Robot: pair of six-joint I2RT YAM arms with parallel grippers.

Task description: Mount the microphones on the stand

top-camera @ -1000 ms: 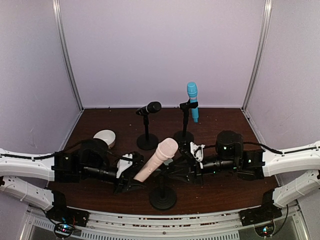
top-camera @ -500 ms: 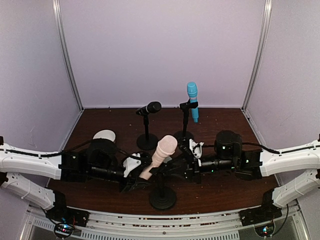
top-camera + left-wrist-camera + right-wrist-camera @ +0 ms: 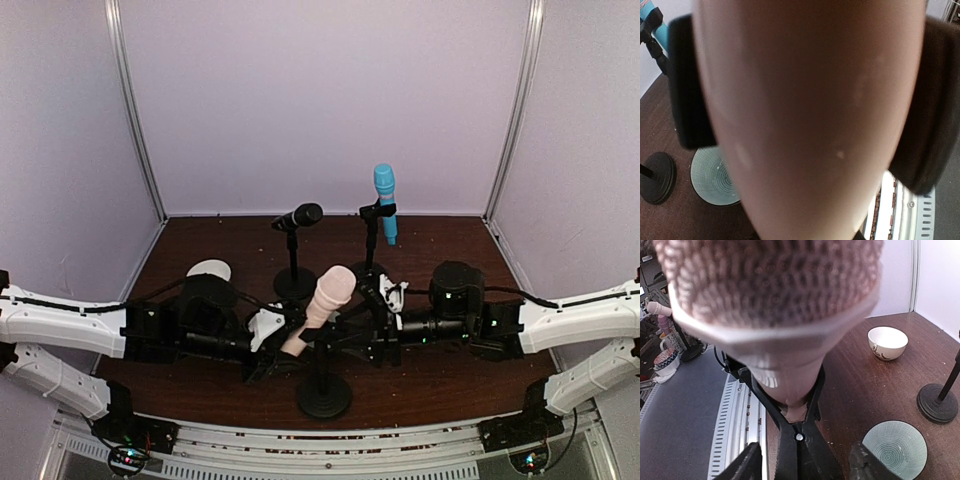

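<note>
— How do things lie on the table (image 3: 450,375)?
— The black microphone (image 3: 298,216) and blue microphone (image 3: 384,195) sit mounted at the back. The near stand (image 3: 323,390) is the one I have to fill, right between my two arms.
— And the pink microphone (image 3: 326,300)?
— Over that stand, tilted, with its head up and to the right and its tail down toward my left arm. My left hand (image 3: 805,115) is clamped on the body, pads (image 3: 685,90) pressed to both sides.
— The clip (image 3: 796,432)?
— Around the middle of the body, an arm on either side, with the tail sticking out past it. I judge the push should run down the microphone's long axis.
— Right hand (image 3: 807,467)?
— At the clip, a finger on either side. Whether it grips, I cannot tell.
</note>
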